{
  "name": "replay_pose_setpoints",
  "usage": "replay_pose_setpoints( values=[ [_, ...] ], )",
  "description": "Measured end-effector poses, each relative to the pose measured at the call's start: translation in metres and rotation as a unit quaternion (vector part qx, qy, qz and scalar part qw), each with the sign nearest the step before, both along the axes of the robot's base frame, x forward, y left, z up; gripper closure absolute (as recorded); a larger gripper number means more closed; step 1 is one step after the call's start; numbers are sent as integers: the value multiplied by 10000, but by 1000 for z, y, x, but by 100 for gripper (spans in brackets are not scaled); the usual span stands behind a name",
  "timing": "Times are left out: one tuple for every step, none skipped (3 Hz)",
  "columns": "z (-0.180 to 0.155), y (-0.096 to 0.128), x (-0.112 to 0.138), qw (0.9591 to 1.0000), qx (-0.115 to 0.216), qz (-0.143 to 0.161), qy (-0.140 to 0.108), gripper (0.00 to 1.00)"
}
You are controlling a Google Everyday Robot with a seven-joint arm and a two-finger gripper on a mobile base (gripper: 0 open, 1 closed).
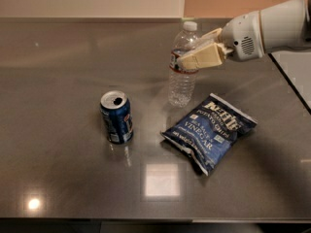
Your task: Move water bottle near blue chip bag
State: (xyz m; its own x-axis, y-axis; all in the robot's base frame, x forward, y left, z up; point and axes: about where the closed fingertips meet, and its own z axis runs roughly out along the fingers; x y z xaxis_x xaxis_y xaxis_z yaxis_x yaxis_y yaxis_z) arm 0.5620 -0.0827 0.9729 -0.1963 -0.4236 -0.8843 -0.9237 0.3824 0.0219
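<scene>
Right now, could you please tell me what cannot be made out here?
Label of the clear ribbed plastic water bottle: camera view, largely covered by the cream two-finger hand gripping it.
Bottle base: resting on the grey table or lifted, unclear.
White robot arm: cut by the right edge.
Crinkled dark blue chip bag: small print unreadable.

Blue chip bag point(210, 132): "KETTLE", "POTATO CHIPS", "VINEGAR".

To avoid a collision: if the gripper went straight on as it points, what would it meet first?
The bottle: the gripper is shut on it. Past it the way looks free over the table; the can seems nearer the camera, but depth is unclear.
</scene>
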Motion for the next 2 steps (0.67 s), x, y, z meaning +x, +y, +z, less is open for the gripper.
replay_pose_setpoints(
  values=[
    [-9, -9, -13, 9998, -137, -112, -23, 100],
    [-19, -11, -18, 9995, -232, -213, -50, 100]
  ],
)
